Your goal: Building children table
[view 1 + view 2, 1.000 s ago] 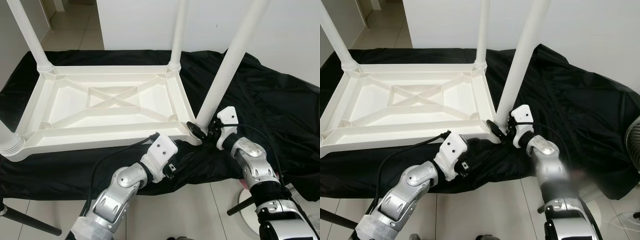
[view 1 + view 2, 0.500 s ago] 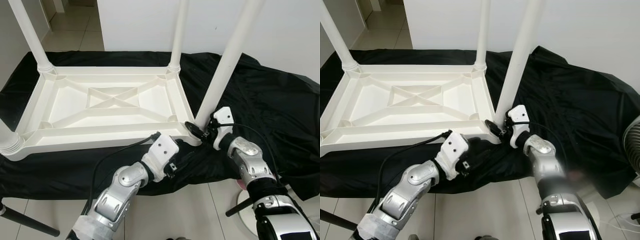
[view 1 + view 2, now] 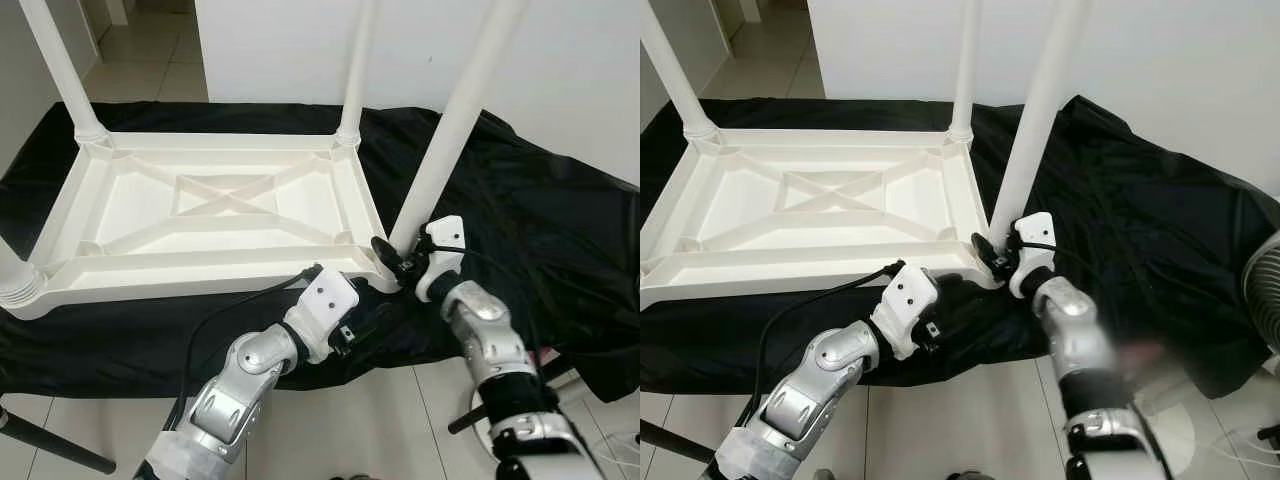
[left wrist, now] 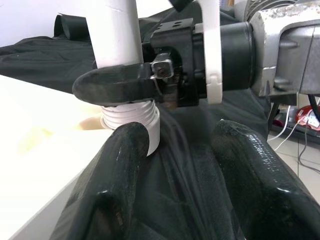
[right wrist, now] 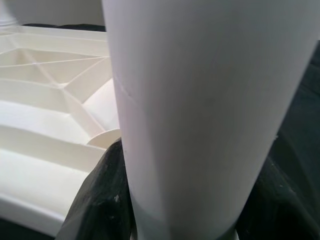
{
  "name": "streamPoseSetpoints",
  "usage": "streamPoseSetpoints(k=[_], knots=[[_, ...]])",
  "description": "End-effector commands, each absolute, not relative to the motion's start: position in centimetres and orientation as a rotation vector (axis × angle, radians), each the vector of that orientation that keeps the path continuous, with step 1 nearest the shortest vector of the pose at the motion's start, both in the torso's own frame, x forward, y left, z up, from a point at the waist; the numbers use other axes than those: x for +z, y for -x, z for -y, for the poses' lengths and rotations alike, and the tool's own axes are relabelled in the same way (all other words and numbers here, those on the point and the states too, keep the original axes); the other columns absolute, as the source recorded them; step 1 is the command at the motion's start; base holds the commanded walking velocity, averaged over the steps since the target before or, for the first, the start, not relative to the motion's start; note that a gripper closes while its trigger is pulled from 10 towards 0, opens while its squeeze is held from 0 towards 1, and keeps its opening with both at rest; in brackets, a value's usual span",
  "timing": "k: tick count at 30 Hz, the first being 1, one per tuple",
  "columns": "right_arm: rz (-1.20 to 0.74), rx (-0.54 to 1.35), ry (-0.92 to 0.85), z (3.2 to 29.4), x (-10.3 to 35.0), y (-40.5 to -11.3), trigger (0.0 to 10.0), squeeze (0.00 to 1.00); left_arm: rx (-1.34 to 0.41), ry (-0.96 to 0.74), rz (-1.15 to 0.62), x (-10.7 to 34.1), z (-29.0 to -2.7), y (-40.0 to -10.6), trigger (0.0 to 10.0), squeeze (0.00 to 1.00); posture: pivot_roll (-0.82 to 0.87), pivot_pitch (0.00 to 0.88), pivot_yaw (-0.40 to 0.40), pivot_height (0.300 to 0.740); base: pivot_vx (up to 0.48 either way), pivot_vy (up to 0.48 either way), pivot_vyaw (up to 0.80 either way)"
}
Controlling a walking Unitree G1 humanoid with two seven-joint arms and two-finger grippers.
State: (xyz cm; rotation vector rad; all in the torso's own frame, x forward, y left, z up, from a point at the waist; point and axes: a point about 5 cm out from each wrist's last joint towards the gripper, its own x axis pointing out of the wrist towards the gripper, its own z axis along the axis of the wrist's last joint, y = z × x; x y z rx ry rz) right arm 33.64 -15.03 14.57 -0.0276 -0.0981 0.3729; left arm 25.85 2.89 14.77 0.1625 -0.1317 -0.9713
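Observation:
A white plastic table top (image 3: 200, 278) lies upside down on a black cloth (image 3: 520, 220). Legs stand in its far left corner (image 3: 60, 70), far right corner (image 3: 355, 70) and near left corner (image 3: 15, 285). At the near right corner my right gripper (image 3: 393, 258) is shut around the foot of the fourth leg (image 3: 445, 140), which leans slightly right. Its ribbed end (image 4: 132, 117) sits at the corner socket. The leg (image 5: 200, 115) is close up in the right wrist view. My left gripper (image 3: 368, 312) is open just below that corner, its fingers (image 4: 115, 185) resting on the cloth.
The cloth hangs over the front edge above the tiled floor. A white wall rises close behind the table. A fan (image 3: 1265, 300) stands at the right, and a black stand leg (image 3: 50, 440) crosses the floor at the lower left.
My right forearm has swung leftward and closer to the corner, and the held leg stands a little more upright. The left arm has stayed put.

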Motion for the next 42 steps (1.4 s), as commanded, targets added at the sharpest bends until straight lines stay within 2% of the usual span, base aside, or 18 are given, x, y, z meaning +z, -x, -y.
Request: streamPoseSetpoints(k=[1, 3, 4, 6, 11, 14, 24, 25, 26, 27, 39, 40, 42], knots=[[0.118, 0.304, 0.019, 15.3, 15.2, -33.6, 10.0, 0.00, -0.977, -0.160, 0.112, 14.1, -2.7, -25.7, 10.0, 0.00, -0.05, 0.042, -0.090, 0.740, 0.000, 0.000, 0.00], [0.114, 0.285, 0.010, 15.3, 15.1, -33.5, 10.0, 0.00, -0.977, -0.159, 0.112, 14.1, -2.7, -25.7, 10.0, 0.00, -0.05, 0.042, -0.091, 0.740, 0.000, 0.000, 0.00], [0.103, 0.147, -0.038, 15.0, 14.7, -33.0, 10.0, 0.00, -0.973, -0.158, 0.112, 14.1, -2.7, -25.6, 10.0, 0.00, -0.05, 0.042, -0.096, 0.740, 0.000, 0.000, 0.00], [0.103, 0.147, -0.038, 15.0, 14.7, -33.0, 10.0, 0.00, -0.973, -0.158, 0.112, 14.1, -2.7, -25.6, 10.0, 0.00, -0.05, 0.042, -0.096, 0.740, 0.000, 0.000, 0.00], [0.078, -0.009, -0.087, 14.4, 14.2, -32.3, 10.0, 0.00, -0.970, -0.158, 0.111, 14.1, -2.7, -25.6, 10.0, 0.00, -0.05, 0.040, -0.097, 0.740, 0.000, 0.000, 0.00], [0.041, -0.184, -0.127, 12.9, 13.7, -31.9, 10.0, 0.00, -0.971, -0.159, 0.112, 14.1, -2.7, -25.6, 10.0, 0.00, -0.04, 0.037, -0.092, 0.740, 0.000, 0.000, 0.00], [0.042, -0.150, -0.146, 11.5, 14.1, -31.7, 10.0, 0.00, -0.973, -0.161, 0.111, 14.1, -2.8, -25.6, 10.0, 0.00, -0.04, 0.039, -0.088, 0.740, 0.000, 0.000, 0.00], [0.048, -0.139, -0.149, 11.6, 14.1, -31.6, 10.0, 0.05, -0.972, -0.162, 0.110, 14.1, -2.9, -25.6, 10.0, 0.00, -0.04, 0.039, -0.087, 0.740, 0.000, 0.000, 0.00], [0.048, -0.139, -0.149, 11.6, 14.1, -31.6, 10.0, 0.05, -0.972, -0.162, 0.110, 14.1, -2.9, -25.6, 10.0, 0.00, -0.04, 0.039, -0.087, 0.740, 0.000, 0.000, 0.00], [0.054, -0.131, -0.161, 11.7, 14.2, -31.4, 10.0, 1.00, -0.971, -0.163, 0.110, 14.1, -2.9, -25.5, 10.0, 0.00, -0.04, 0.039, -0.086, 0.740, 0.000, 0.000, 0.00], [0.101, -0.060, -0.151, 13.2, 14.5, -31.1, 10.0, 1.00, -0.973, -0.163, 0.111, 14.1, -2.7, -25.6, 10.0, 0.00, -0.04, 0.031, -0.080, 0.740, 0.000, 0.000, 0.00], [0.102, -0.031, -0.142, 13.6, 14.4, -31.1, 10.0, 0.00, -0.974, -0.165, 0.112, 14.1, -2.8, -25.7, 10.0, 0.00, -0.05, 0.029, -0.079, 0.740, 0.000, 0.000, 0.00], [0.104, 0.001, -0.134, 14.0, 14.3, -31.1, 10.0, 0.00, -0.974, -0.167, 0.112, 14.1, -2.8, -25.7, 10.0, 0.00, -0.05, 0.027, -0.078, 0.740, 0.000, 0.000, 0.00]])
